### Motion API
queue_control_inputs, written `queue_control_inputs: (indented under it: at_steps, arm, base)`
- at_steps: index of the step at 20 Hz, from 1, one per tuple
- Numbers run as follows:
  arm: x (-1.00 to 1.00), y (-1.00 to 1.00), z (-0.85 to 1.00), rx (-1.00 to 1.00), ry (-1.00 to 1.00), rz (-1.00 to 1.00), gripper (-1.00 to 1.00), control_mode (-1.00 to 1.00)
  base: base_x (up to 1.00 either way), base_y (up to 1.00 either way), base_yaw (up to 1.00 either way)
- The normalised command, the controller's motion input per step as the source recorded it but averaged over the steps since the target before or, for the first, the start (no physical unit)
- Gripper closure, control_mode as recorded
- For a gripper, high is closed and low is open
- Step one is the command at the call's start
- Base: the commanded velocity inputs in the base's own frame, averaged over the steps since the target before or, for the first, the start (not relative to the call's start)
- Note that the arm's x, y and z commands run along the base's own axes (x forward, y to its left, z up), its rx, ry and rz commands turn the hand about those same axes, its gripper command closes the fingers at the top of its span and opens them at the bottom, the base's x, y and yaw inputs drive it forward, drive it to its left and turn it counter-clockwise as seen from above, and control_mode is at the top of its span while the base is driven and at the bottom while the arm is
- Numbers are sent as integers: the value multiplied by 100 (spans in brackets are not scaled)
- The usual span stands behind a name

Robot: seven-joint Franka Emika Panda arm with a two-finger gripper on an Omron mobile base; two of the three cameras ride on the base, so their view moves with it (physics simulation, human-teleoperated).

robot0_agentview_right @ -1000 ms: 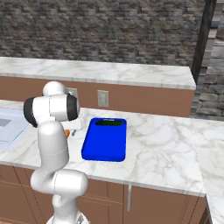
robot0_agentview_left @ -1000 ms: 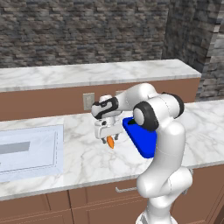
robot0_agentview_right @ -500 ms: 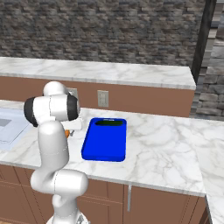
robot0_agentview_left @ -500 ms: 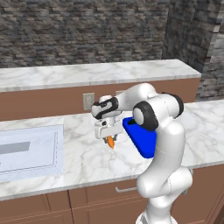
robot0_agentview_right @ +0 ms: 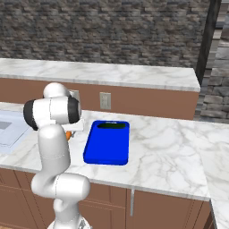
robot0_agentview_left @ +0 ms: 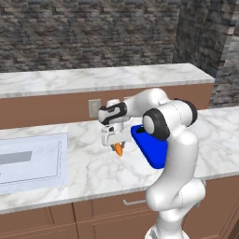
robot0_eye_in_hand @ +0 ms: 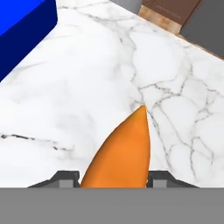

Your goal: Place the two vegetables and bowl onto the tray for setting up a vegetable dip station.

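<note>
Tool (robot0_agentview_left: 115,145) clamps carrot (robot0_eye_in_hand: 120,153) (beside tray (robot0_agentview_right: 107,143)).

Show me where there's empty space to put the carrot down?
The blue tray looks bare except a dark vegetable at its far end. Bare marble counter stretches right of the tray. It's tight around the pincer gripping the carrot.

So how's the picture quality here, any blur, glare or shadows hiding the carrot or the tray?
Left base view: evenly lit and sharp; the carrot shows orange under the gripper, and the arm covers part of the tray. Right base view: no glare, tray fully visible, carrot mostly hidden behind the arm. Hand view: the carrot is very close and large, its edges slightly soft.
</note>
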Motion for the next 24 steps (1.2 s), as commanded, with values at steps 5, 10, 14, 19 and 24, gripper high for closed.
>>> queue_control_inputs:
  at_steps: [5,10,14,19,24]
  arm:
    - [0,-5,48,0,0,-7,100,-100]
    - [-3,-11,48,0,0,-5,100,-100]
    - [-6,-18,50,0,0,-7,100,-100]
    - [-2,-33,36,0,0,-13,100,-100]
    - [0,-38,22,0,0,-16,100,-100]
  base:
    - [0,0,0]
    - [0,0,0]
    - [0,0,0]
    - [0,0,0]
    - [0,0,0]
